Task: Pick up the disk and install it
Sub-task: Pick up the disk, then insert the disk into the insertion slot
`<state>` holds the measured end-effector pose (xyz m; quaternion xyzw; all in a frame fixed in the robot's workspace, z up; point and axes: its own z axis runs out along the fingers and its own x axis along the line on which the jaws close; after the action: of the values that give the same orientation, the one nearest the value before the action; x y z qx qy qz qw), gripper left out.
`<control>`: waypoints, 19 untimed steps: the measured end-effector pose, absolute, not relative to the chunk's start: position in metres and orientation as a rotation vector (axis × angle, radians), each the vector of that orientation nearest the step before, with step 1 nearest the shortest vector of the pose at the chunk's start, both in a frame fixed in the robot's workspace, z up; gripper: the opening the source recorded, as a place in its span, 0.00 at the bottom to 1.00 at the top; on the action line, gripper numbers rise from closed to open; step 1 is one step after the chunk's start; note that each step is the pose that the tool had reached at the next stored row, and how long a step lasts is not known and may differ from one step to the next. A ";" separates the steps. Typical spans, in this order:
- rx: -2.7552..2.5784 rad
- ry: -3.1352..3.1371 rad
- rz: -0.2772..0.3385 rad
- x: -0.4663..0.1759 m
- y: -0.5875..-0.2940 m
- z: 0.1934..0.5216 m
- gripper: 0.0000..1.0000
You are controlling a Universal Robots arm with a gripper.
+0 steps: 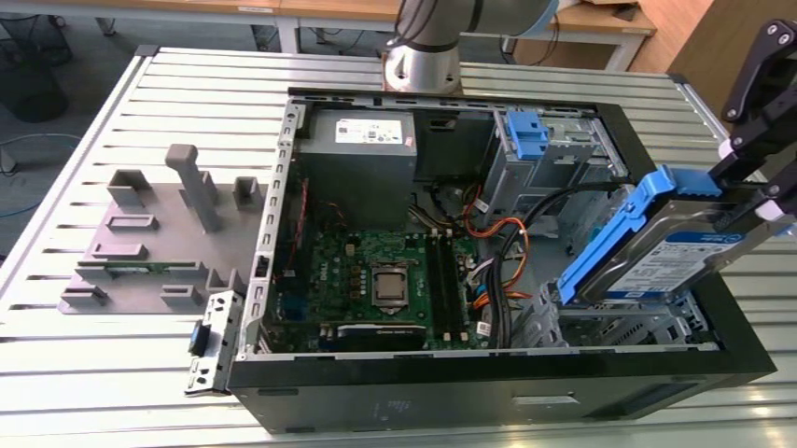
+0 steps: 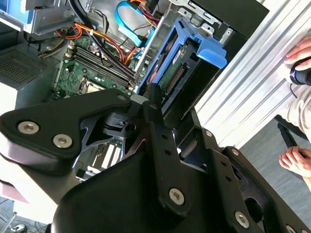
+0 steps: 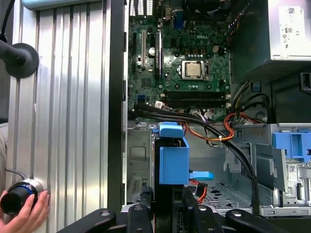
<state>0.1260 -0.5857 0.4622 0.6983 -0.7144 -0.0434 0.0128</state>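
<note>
**A:** Ext. view first. Where's the disk?

**B:** The disk (image 1: 666, 250) hangs tilted, off the motherboard (image 1: 373, 275) toward the exterior view's right, above the drive cage (image 1: 622, 327). The gripper (image 1: 770, 207) is clamped on its raised end, closed down to the disk's thickness.

**A:** Any tips for the step?

**B:** My read: you want the blue rails square to the cage walls, low end leading, no twist. Mind the cables (image 1: 498, 238) betw. motherboard and cage, as they could snag.

**A:** What's in the computer case (image 1: 498, 385)?

**B:** Motherboard on the floor, power supply (image 1: 361, 140) beyond it, a blue caddy (image 1: 529, 135) in the far bay, plus cables. In the cage under the disk I make out bare metal, nothing else.

**A:** Second wrist view?

**B:** Same grip: fingers (image 2: 151, 99) pinch the disk's edge, connector end facing you. A person's hand (image 2: 295, 159) sits well away from the motherboard, outside the case.

**A:** First wrist view?

**B:** The disk is edge-on, just this side of the motherboard, with the cables crossing between them. You've little room there, so go slowly.
</note>
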 end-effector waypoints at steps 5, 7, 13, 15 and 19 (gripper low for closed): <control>2.176 -2.226 -0.135 0.126 -0.584 0.461 0.35; 2.176 -2.226 -0.135 0.126 -0.584 0.461 0.35; 2.176 -2.226 -0.136 0.126 -0.582 0.460 0.35; 2.176 -2.226 -0.135 0.126 -0.582 0.460 0.35; 2.176 -2.226 -0.136 0.126 -0.581 0.459 0.35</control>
<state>0.1261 -0.5813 0.4592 0.6983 -0.7144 -0.0435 0.0127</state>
